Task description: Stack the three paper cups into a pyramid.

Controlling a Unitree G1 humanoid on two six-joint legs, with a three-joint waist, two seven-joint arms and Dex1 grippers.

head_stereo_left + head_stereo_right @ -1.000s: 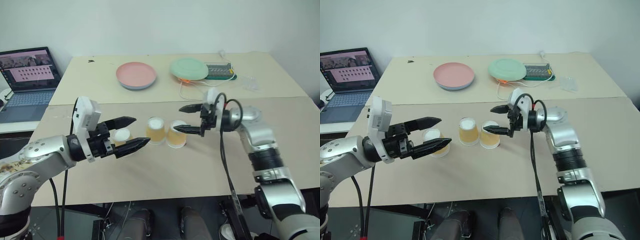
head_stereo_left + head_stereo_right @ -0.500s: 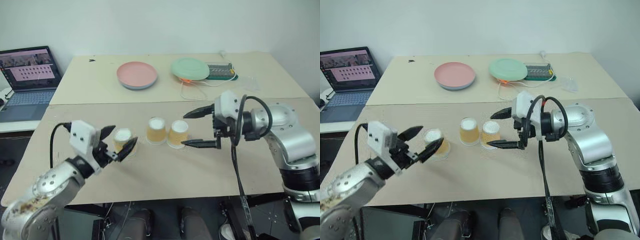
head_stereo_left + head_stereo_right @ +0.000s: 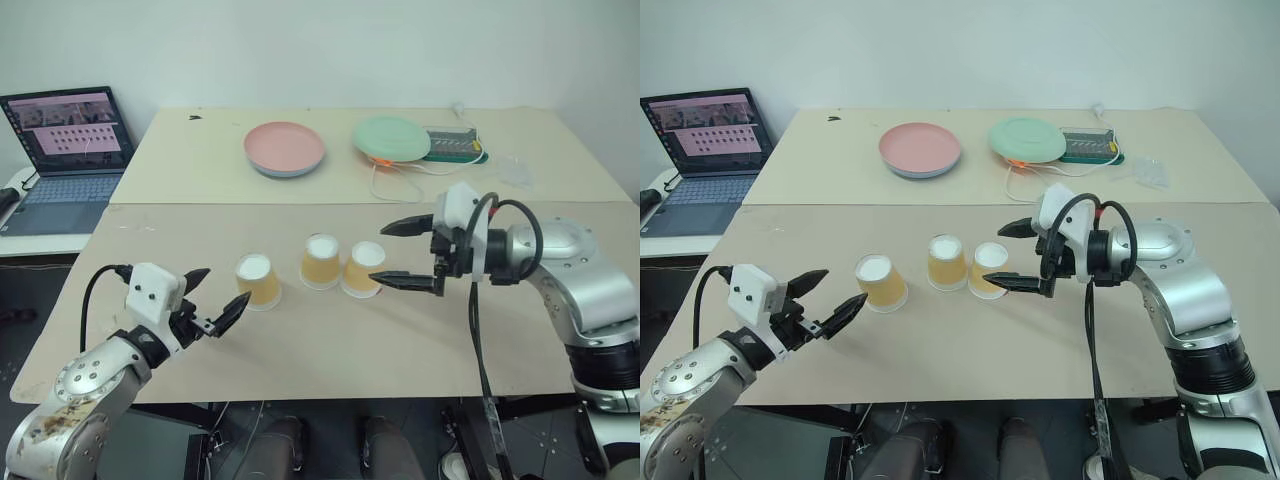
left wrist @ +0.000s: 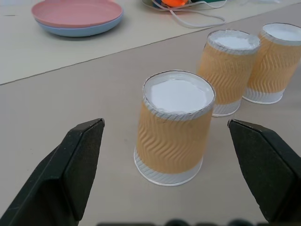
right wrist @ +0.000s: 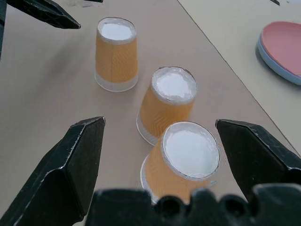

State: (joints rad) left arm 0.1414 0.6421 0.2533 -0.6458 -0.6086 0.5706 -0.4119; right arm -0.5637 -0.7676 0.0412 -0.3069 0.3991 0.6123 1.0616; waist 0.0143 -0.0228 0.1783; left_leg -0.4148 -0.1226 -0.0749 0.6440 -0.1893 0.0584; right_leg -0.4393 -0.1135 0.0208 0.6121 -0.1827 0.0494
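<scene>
a: how far along is the pyramid?

b: judging by the layout, it is not started. the three paper cups all stand upside down on the table (image 3: 330, 350), in a row, none on top of another. the middle cup (image 3: 321, 261) and the right cup (image 3: 363, 269) sit just beside each other like a base pair. the left cup (image 3: 257, 280) stands apart at their 9 o'clock and would likely need lifting on top.

a: what do the cups look like?

b: small, tapered, wavy yellow-orange sides, white bases facing up.

a: and the grippers?

b: the left gripper (image 3: 212, 302) is spread wide and empty, at 8 o'clock of the left cup. the right gripper (image 3: 400, 254) is also spread and empty, at 3 o'clock of the right cup.
</scene>
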